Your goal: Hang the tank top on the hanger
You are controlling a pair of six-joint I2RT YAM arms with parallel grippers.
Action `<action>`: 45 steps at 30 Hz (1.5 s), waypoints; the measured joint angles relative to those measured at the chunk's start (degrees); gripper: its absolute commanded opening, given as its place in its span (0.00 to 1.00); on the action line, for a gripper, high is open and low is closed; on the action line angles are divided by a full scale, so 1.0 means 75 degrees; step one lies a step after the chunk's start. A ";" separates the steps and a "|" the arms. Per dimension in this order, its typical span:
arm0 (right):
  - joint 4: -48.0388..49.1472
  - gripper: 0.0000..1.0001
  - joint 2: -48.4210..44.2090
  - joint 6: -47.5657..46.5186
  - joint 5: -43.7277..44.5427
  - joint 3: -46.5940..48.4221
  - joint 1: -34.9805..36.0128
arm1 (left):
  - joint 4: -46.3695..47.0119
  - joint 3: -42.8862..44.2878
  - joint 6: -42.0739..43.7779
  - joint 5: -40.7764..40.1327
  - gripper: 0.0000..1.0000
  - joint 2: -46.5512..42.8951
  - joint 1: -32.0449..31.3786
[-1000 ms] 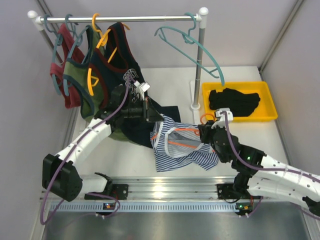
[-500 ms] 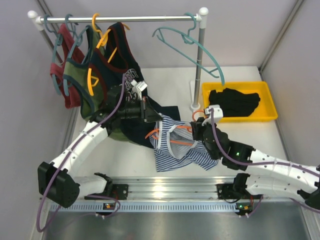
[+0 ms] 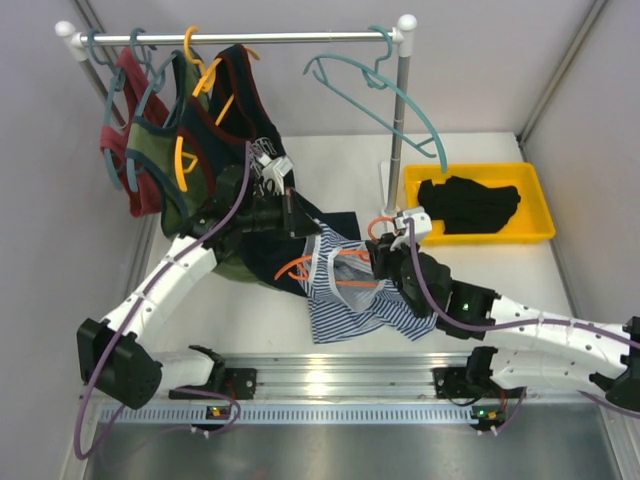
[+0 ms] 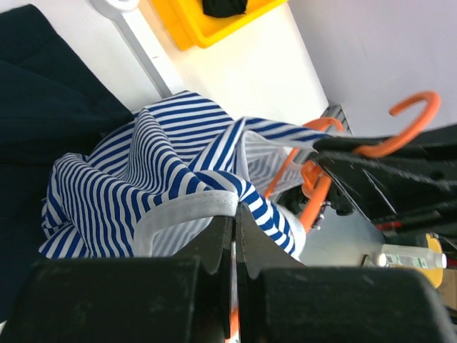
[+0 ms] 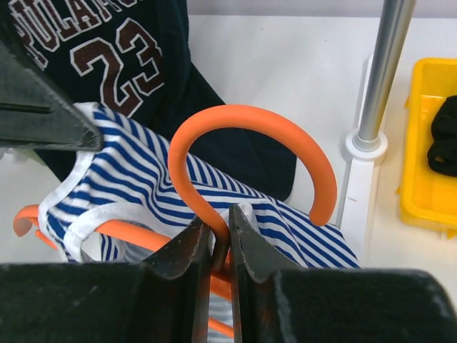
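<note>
The striped tank top (image 3: 365, 300) hangs bunched between my two grippers above the table. It also shows in the left wrist view (image 4: 128, 186) and in the right wrist view (image 5: 128, 171). My left gripper (image 3: 300, 222) is shut on its pale grey trim (image 4: 187, 213), holding the left edge up. My right gripper (image 3: 385, 258) is shut on the neck of the orange hanger (image 5: 246, 136), just below its hook. One hanger arm (image 3: 300, 266) pokes out through the top on the left. The hanger also shows in the left wrist view (image 4: 400, 132).
A rail (image 3: 240, 38) at the back carries several tops on hangers, among them a navy printed top (image 3: 240, 110), and a bare teal hanger (image 3: 400, 105). A yellow tray (image 3: 535, 225) with a black garment (image 3: 468, 205) sits back right. The rail's post (image 3: 400, 130) stands close behind my right gripper.
My right gripper has carried the hanger leftward and back, deeper into the tank top. The hanger's left arm now sticks out on the left. My left gripper has stayed nearly still.
</note>
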 measured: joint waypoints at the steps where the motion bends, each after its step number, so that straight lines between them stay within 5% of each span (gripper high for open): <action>1: 0.0047 0.00 -0.0006 -0.0038 0.0000 0.0000 0.0055 | -0.0050 0.0067 0.0038 -0.0070 0.00 0.0064 0.0000; 5: 0.0096 0.00 -0.0076 -0.0233 0.0006 0.0026 0.0248 | -0.0318 0.0431 0.0187 -0.0323 0.07 0.0245 -0.0006; 11: -0.0122 0.00 -0.0114 -0.0516 0.0108 0.0831 0.0303 | -0.0583 0.1355 0.0609 -0.0306 0.36 0.0312 -0.0006; 12: -0.0119 0.00 -0.0122 -0.0560 0.0122 0.0965 0.0303 | -0.0609 0.1492 0.0679 -0.0294 0.45 0.0312 -0.0006; 13: -0.0119 0.00 -0.0140 -0.0609 0.0131 0.1067 0.0303 | -0.0624 0.1606 0.0790 -0.0268 0.65 0.0312 -0.0006; 14: -0.0122 0.00 -0.0157 -0.0629 0.0137 0.1128 0.0303 | -0.0664 0.1714 0.0880 -0.0230 0.71 0.0312 -0.0006; 27: -0.0577 0.00 -0.0425 -0.0769 0.0000 0.1323 0.0306 | -0.1483 0.2669 0.2602 0.0108 0.74 -0.0114 -0.0006; 38: -0.1043 0.00 -0.0627 -0.0775 -0.0405 0.1425 0.0312 | -0.1760 0.1935 0.3666 0.1644 0.77 -0.0947 -0.0012; 45: -0.1212 0.00 -0.0705 -0.0772 -0.0510 0.1524 0.0312 | -0.1784 0.1629 0.3963 0.1693 0.78 -0.0868 -0.0312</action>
